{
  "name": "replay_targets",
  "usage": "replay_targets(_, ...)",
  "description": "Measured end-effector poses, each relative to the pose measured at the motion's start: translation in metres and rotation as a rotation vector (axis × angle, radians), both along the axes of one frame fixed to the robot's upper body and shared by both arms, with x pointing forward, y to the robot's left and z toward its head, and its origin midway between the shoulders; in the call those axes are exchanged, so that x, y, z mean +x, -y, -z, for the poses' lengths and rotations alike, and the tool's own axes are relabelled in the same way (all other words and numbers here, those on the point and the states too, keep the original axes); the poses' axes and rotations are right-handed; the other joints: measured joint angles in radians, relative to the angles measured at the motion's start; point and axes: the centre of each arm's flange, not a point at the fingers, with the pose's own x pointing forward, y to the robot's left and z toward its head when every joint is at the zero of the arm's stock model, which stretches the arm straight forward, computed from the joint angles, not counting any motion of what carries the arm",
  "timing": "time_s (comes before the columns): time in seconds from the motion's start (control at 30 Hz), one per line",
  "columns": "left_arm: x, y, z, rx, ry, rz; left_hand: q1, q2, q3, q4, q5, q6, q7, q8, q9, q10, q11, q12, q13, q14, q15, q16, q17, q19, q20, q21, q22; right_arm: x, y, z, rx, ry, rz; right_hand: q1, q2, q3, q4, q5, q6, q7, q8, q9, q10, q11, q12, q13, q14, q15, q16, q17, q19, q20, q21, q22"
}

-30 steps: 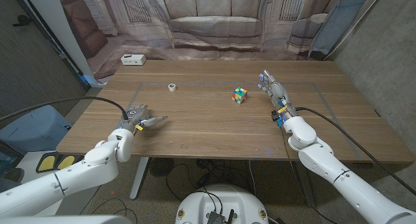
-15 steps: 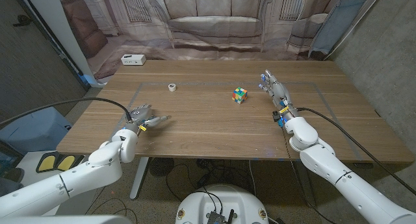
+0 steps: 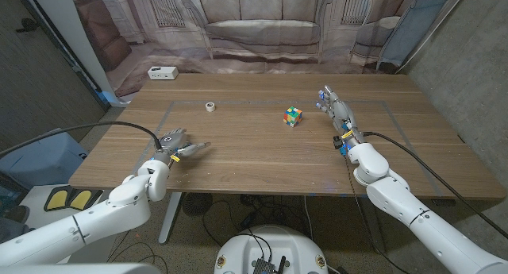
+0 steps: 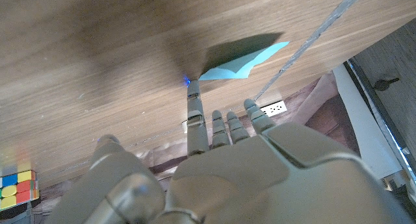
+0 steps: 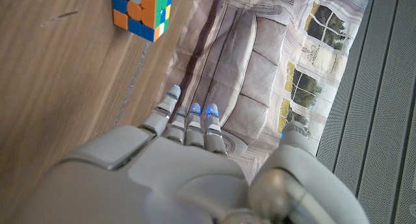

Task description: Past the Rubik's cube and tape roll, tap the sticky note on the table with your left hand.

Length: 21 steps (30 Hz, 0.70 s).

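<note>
The left hand [image 3: 173, 144] sits low over the near left part of the wooden table [image 3: 254, 159], holding nothing, its fingers apart and the thumb pointing off to the robot's right. In the left wrist view its fingers [image 4: 194, 113] reach toward a pale blue sticky note [image 4: 242, 60] that lies on the wood just beyond the fingertips (one edge of the paper looks lifted, casting a dark shadow); whether a fingertip touches it cannot be told. The tape roll [image 3: 209, 107], small and white, lies farther out from this hand, toward the table's back edge. The Rubik's cube [image 3: 294, 116] stands well apart from the left hand, between the two hands and much nearer the right one.

The right hand [image 3: 336, 109] is raised well above the table, to the right of the cube, fingers straight and close together, gripping nothing. From the right wrist view the cube [image 5: 141, 11] lies ahead of its fingertips [image 5: 194, 113], apart from them
</note>
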Motion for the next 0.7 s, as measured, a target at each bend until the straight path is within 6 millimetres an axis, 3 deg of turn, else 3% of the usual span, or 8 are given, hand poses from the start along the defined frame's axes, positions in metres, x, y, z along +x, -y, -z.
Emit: replay_targets(0.7,-0.009,-0.016,-0.013,0.001,0.035,-0.048,0.000,0.000,0.000,0.000,0.000,-0.026,0.004,-0.007,0.003,0.000,0.000,0.000,0.000,0.000,0.000,0.000,0.000,0.000,0.000,0.000,0.000,0.000,-0.003,0.003,-0.006,-0.007,-0.006,0.000,0.000,0.000,0.000,0.000,0.000,0.000,0.000,0.000,0.002,-0.002,0.000,0.000,0.000,0.000,0.000,0.000,0.000,0.000,0.000,0.000)
